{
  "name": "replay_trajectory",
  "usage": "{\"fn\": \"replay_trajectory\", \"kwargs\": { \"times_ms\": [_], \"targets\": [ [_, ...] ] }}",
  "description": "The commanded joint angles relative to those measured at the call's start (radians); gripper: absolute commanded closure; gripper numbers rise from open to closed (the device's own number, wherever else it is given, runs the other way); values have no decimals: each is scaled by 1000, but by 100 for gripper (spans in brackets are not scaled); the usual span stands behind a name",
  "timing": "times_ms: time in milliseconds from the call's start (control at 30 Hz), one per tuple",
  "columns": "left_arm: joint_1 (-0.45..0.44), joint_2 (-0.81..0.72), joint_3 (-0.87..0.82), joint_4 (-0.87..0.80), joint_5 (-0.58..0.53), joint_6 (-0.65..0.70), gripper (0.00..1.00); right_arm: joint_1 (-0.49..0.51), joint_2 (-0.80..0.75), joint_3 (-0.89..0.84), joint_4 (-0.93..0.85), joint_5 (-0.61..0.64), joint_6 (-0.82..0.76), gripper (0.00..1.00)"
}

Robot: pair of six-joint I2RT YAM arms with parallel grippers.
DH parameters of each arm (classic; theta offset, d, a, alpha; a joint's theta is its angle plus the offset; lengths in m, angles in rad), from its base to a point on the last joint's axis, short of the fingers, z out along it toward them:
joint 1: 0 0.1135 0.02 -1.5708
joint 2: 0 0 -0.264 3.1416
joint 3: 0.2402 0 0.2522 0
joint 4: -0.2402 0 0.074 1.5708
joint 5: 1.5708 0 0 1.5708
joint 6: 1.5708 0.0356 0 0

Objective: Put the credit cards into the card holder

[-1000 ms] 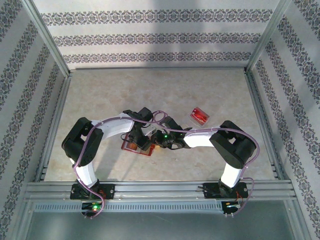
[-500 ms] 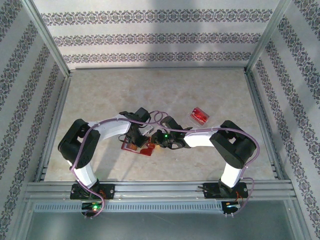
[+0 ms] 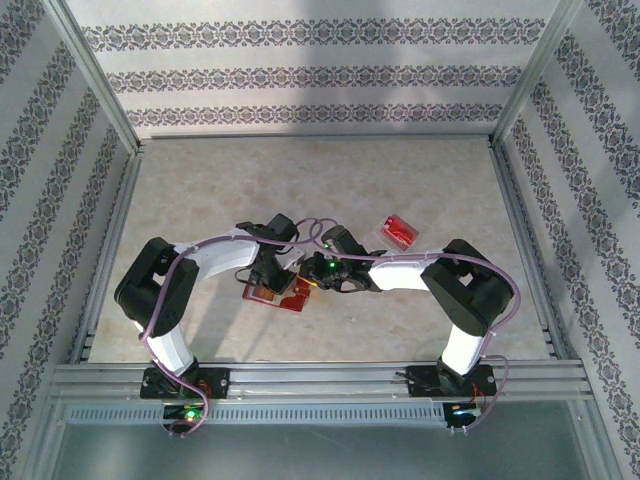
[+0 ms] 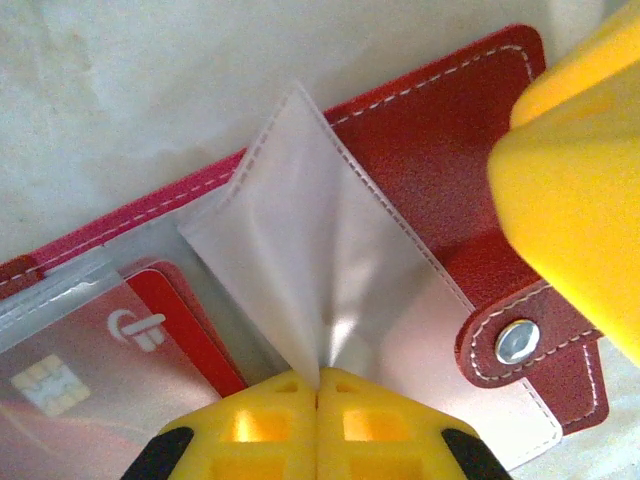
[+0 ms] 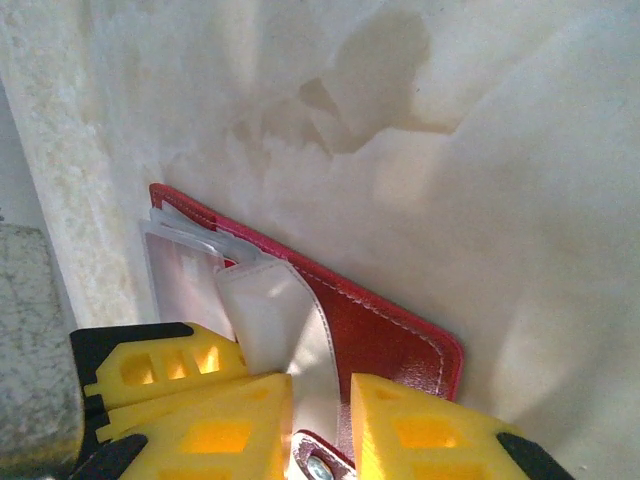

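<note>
The card holder (image 3: 272, 296) lies open on the table between the two arms, a red wallet (image 4: 450, 120) with greyish clear sleeves and a clasp tab (image 4: 520, 345). My left gripper (image 4: 318, 385) is shut on one sleeve (image 4: 300, 240) and holds it lifted off the wallet. A red credit card (image 4: 90, 350) with a chip sits inside the sleeve at the left. My right gripper (image 5: 320, 425) is open just above the wallet's (image 5: 390, 340) clasp side, with the sleeve edge and tab showing in the gap. From above, the left gripper (image 3: 285, 268) and right gripper (image 3: 312, 278) nearly touch.
A small clear tray (image 3: 399, 232) with red contents stands on the table to the right and behind the right wrist. Metal frame rails (image 3: 300, 375) run along the near edge, and patterned walls enclose the other sides.
The right wrist has shifted slightly away, over the wallet. The left arm has edged back a little. The wallet has stayed where it was.
</note>
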Motion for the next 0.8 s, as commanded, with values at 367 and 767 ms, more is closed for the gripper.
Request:
{"fn": "replay_trajectory", "kwargs": {
  "times_ms": [367,767],
  "targets": [
    [39,-35,-36,-11,121,10,94,7,38,-19,125,-41,68,76],
    [85,-31,-47,6,168,13,100,15,21,-65,116,-65,67,73]
  ]
}}
